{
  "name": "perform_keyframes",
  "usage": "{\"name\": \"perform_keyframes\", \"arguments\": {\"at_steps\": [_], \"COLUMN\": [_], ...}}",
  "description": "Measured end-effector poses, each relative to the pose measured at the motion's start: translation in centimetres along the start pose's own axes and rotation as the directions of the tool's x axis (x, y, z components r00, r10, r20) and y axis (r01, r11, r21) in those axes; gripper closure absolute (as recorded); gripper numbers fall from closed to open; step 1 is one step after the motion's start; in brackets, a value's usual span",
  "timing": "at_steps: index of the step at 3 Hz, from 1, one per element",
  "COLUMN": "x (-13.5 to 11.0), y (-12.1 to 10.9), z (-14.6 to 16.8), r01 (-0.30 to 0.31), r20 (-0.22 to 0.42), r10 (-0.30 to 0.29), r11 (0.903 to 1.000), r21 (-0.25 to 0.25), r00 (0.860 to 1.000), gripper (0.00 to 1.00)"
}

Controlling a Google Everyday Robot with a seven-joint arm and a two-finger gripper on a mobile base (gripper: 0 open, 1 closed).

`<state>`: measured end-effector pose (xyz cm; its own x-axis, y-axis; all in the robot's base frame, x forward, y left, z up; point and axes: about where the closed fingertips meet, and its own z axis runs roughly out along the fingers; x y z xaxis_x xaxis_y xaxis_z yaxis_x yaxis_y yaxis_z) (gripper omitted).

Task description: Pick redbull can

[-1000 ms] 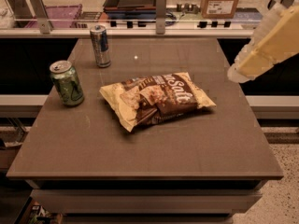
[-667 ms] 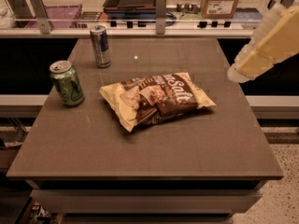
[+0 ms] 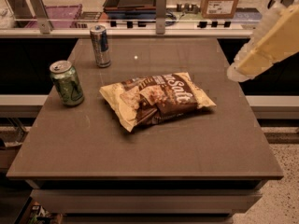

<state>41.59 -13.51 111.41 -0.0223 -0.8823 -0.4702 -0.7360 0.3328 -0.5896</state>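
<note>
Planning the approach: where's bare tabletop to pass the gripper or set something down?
Bare: front strip between chip bag and table edge; back right, behind the bag, right of redbull can. Crowded: left, green can close to bag. Gripper hangs by right edge.

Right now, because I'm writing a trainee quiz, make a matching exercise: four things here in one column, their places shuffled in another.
1. tall slim blue-and-silver redbull can
2. shorter, wider green metal can
3. yellow-and-brown crinkly snack bag
4. pale gripper

A. middle of the brown table
B. raised at the table's right side
C. back left, farthest away
D. left edge, nearer the camera

Pairs: 1-C, 2-D, 3-A, 4-B
</note>
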Motion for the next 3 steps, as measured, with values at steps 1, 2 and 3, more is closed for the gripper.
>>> {"name": "perform_keyframes", "arguments": {"at_steps": [1,2,3], "x": [-0.7,-0.8,-0.2], "y": [-1.3,-3.7,-5.6], "z": [0.3,1.8,3.5], "r01": [-0.014,-0.062,-0.115], "r20": [0.038,0.089,0.133], "r10": [0.012,0.051,0.095], "r11": [0.9987,0.9911,0.9818], "r21": [0.05,0.118,0.151], "r00": [0.999,0.995,0.987], "gripper": [0.0,0.0,0.0]}}
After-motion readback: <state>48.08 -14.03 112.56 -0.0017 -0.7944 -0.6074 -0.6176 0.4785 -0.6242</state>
